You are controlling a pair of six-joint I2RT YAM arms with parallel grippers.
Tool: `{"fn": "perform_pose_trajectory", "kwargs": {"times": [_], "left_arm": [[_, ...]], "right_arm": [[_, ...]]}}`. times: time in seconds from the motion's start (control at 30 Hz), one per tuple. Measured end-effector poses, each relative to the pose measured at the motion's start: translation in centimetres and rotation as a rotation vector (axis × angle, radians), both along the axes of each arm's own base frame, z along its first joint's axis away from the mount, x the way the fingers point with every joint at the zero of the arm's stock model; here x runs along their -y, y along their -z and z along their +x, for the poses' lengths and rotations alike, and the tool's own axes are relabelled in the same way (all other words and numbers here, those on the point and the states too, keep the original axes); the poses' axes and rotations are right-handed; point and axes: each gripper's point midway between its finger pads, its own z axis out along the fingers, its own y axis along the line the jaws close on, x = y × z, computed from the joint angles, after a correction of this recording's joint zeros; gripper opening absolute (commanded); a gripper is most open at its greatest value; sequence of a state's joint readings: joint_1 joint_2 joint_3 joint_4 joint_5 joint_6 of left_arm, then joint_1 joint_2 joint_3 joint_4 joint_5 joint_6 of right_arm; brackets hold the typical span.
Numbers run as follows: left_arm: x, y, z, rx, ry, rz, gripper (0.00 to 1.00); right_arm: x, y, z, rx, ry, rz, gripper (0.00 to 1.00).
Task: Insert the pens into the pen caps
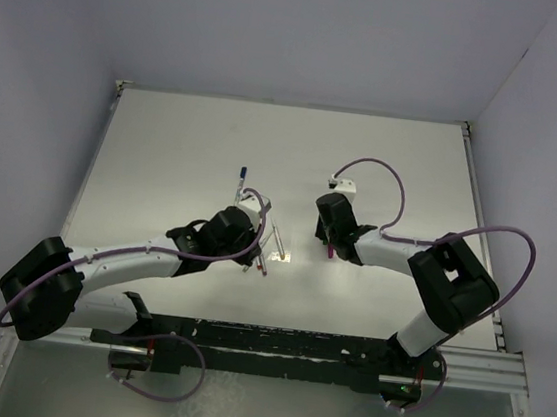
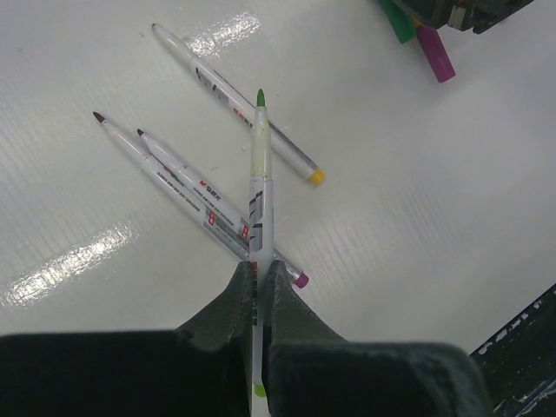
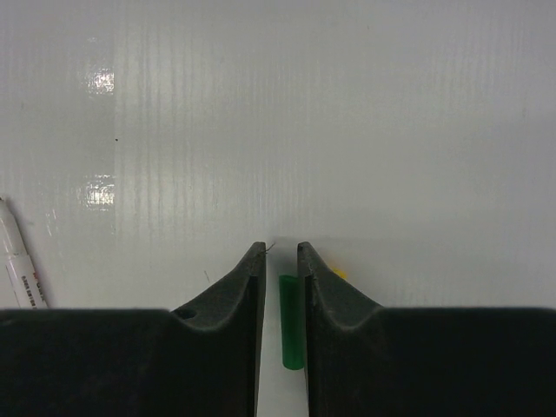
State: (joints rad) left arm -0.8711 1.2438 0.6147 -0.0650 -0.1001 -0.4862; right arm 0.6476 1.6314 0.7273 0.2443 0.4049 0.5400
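Left tool: clamped on green-tipped pen, tip projecting beyond it.
Right tool: narrow, gripping green cap between its fingers.

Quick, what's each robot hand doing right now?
The left hand is closed on the green-tipped pen.
The right hand is closed on the green cap.

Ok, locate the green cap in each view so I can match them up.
Top external: not made out; the right gripper covers that spot.
Left wrist: green cap at the top right edge, beside a magenta cap.
Right wrist: green cap bottom centre, between the right gripper's fingers.
Shared landmark: the right gripper, in all three views.
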Motion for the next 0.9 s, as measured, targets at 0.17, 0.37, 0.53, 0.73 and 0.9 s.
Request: {"fn": "perform_pose_trajectory", "kwargs": {"times": [0.17,0.37,0.53,0.73,0.9], "left_arm": [[-0.2,0.4,-0.2,-0.006,0.0,0.008,0.0],[-0.2,0.3,-0.2,-0.006,-0.001,0.007,0.0],[-0.2,0.3,-0.2,-0.006,-0.001,0.006,0.0],[-0.2,0.2,-0.2,-0.004,-0.001,0.004,0.0],[-0.2,-0.3,-0.1,0.007,-0.002,-0.008,0.0]], "right_arm": [[0.3,0.5,-0.6,-0.013,0.012,0.01,0.23],[0.8,0.5,-1.5,-0.019,0.034,0.033,0.27],[1.0,0.5,-1.8,-0.021,0.043,0.042,0.34],[1.0,0.4,-1.9,-0.024,0.044,0.045,0.34],[0.9,0.4,-2.4,-0.038,0.036,0.046,0.34]]}}
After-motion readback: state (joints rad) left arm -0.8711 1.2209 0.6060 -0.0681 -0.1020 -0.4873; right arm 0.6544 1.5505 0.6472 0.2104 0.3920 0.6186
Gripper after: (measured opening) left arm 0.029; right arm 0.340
